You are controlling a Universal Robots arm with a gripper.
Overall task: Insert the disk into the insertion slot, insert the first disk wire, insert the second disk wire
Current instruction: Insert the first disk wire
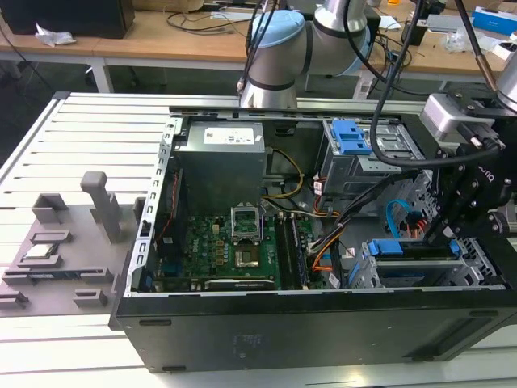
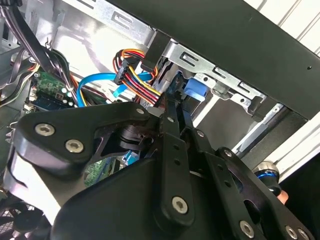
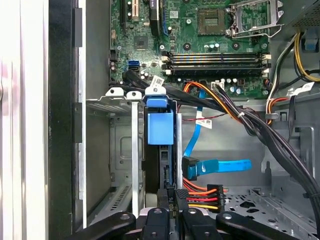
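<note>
Disk: the disk (image 3: 151,167) sits edge-on inside the insertion slot (image 3: 135,150), in a corner of the open computer case (image 1: 323,323). Its blue bracket (image 3: 160,127) is at the end toward the motherboard (image 3: 200,50). This step looks done.
Pincer: the pincer (image 3: 169,202) is just at the near end of the disk. Its fingers are close together and, as I judge, clamped on the black plug of the first disk wire (image 3: 200,196).
First disk wire: a bundle of red, orange and yellow strands. The plug touches or almost touches the disk end; I cannot tell if it is fully seated.
Second disk wire: the flat blue second disk wire (image 3: 220,165) hangs beside the disk, and its plug seems free.
Handling: the plug is probably small, hard and light. The strands are soft and springy and can pull it sideways. The good hold is on the plug body, not on the strands. The contacts are likely fragile, so it should go in straight.
Table: the case lies on the slatted table (image 1: 81,129).
</note>
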